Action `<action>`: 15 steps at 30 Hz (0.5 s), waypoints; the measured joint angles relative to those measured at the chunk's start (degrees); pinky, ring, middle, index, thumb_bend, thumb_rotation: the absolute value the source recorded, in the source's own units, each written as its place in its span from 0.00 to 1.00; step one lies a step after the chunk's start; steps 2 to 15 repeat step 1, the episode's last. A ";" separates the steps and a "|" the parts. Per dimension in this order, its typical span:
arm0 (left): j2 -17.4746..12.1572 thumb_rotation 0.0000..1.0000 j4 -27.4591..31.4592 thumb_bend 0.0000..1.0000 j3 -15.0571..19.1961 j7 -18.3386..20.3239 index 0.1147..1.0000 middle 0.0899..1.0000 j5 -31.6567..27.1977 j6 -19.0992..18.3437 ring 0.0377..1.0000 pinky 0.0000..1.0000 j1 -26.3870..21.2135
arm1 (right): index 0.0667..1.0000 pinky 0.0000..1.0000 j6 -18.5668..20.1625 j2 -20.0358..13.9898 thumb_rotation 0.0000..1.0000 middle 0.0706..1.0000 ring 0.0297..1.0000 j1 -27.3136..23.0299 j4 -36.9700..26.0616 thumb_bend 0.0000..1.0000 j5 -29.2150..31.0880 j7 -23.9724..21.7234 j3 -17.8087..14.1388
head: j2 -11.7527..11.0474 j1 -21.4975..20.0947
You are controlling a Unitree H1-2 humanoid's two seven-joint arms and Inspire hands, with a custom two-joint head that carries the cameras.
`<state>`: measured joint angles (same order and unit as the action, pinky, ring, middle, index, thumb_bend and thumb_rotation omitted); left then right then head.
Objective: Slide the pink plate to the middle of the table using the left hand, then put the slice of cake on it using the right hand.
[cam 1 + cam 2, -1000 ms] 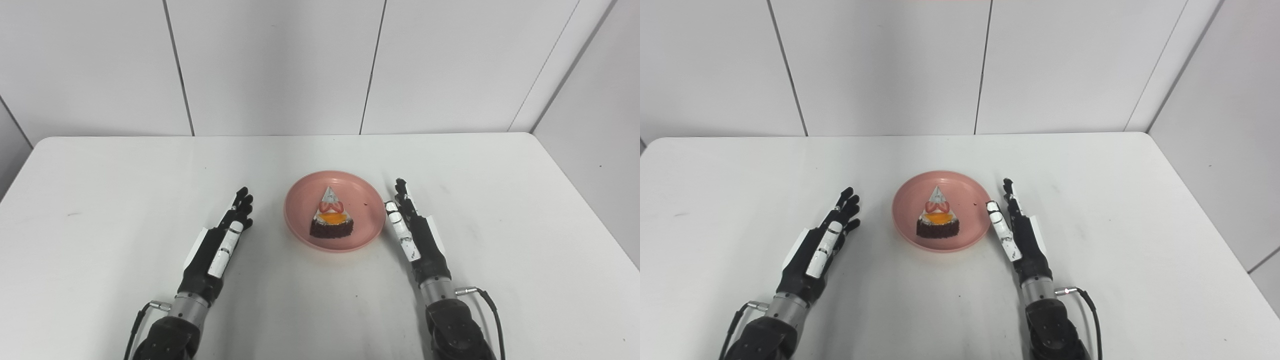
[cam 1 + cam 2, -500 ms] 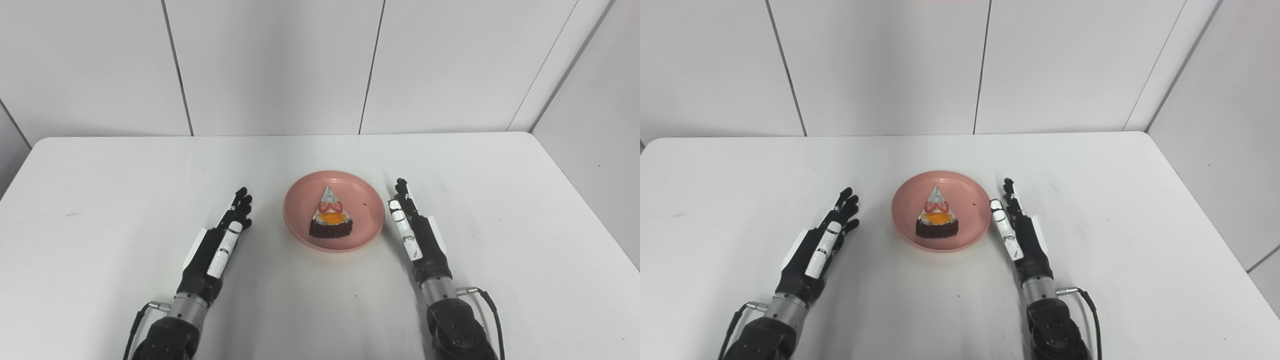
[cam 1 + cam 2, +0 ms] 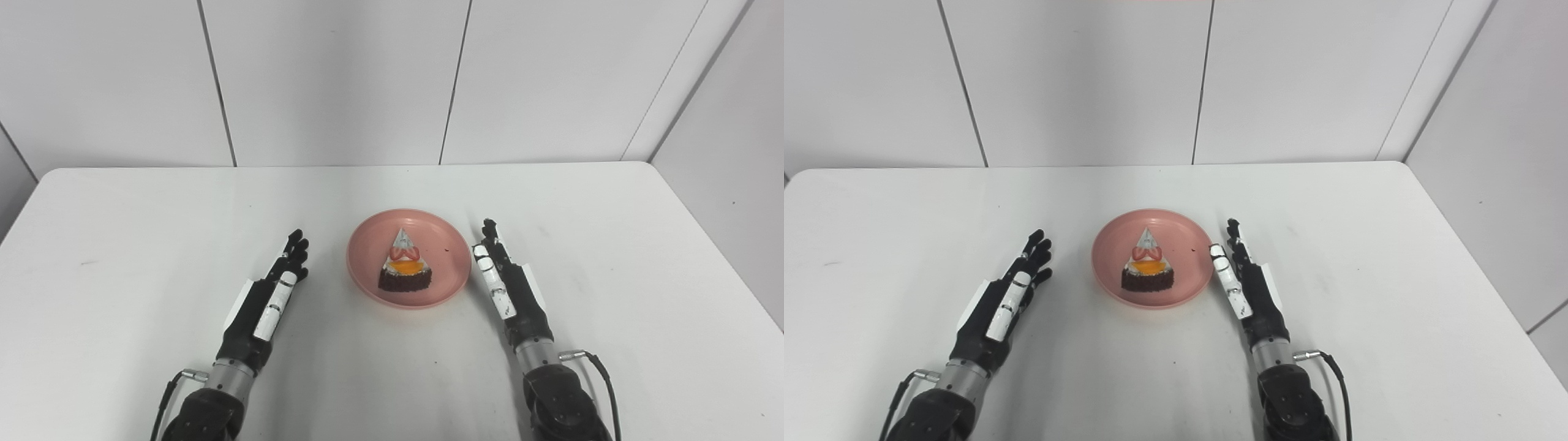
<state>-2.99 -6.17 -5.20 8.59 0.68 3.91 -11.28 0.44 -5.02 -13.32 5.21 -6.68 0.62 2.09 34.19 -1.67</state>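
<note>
The pink plate (image 3: 450, 275) rests near the middle of the white table (image 3: 122, 220). On it lies a wedge of cake (image 3: 404, 269) with a dark base, orange and strawberry topping, its tip pointing away from me. My left hand (image 3: 269, 294) is turned on its edge and open a short way to the plate's left, holding nothing. My right hand (image 3: 508, 285) is open too, fingers stretched out alongside the plate's right rim, close to it; contact cannot be told.
A small dark crumb (image 3: 448, 250) sits on the plate's right side. White wall panels (image 3: 337, 79) stand behind the table's far edge. Both forearms with their cables (image 3: 597, 367) enter at the bottom.
The right hand has stayed in place by the plate's right rim. The plate, cake and left hand are where they were.
</note>
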 measured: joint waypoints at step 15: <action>0.02 1.00 0.03 0.45 -0.01 -0.12 1.00 1.00 0.39 0.13 1.00 1.00 0.03 | 1.00 1.00 0.01 0.00 1.00 1.00 1.00 0.04 -0.04 0.23 0.00 0.00 0.05 | 0.00 0.17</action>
